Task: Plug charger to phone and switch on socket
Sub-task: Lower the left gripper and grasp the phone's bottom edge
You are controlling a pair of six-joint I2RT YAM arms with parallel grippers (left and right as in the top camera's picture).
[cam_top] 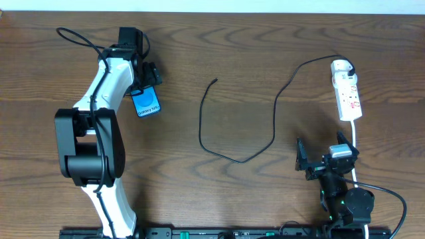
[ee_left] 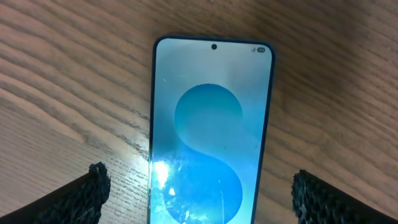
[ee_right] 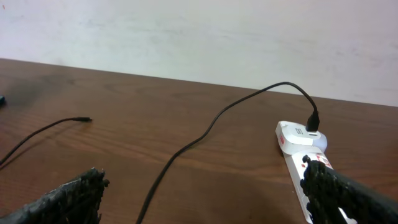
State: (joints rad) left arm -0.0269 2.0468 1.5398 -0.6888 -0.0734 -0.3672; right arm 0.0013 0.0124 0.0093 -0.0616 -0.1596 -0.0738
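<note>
1. The table (cam_top: 219, 60) is bare brown wood, and everything on it lies flat.
2. The left gripper (ee_left: 202, 190) has its jaws spread wide, one finger on each side of the phone's lower half and clear of its edges. It holds nothing.
3. The right gripper (cam_top: 323, 155) is also spread wide and empty. It sits near the table's front edge, just short of the socket.
4. The socket (cam_top: 348, 93) lies at the right, rounded end away from the robot. It is rigid and likely light, so pressing a switch may slide it (I cannot make out the switch itself).
5. The phone (cam_top: 146, 103) lies screen up at the left, well apart from the socket. It is slim, stiff and probably slippery, with fragile glass, so grip its long edges rather than the screen.
6. The charger (cam_top: 273, 126) runs from the socket's rounded end in a loose loop across mid-table. It is thin and floppy and will trail when pulled.
7. Its plug (cam_top: 214, 80) lies free between phone and socket, so I would pinch right behind the tip, where it is stiffest
</note>
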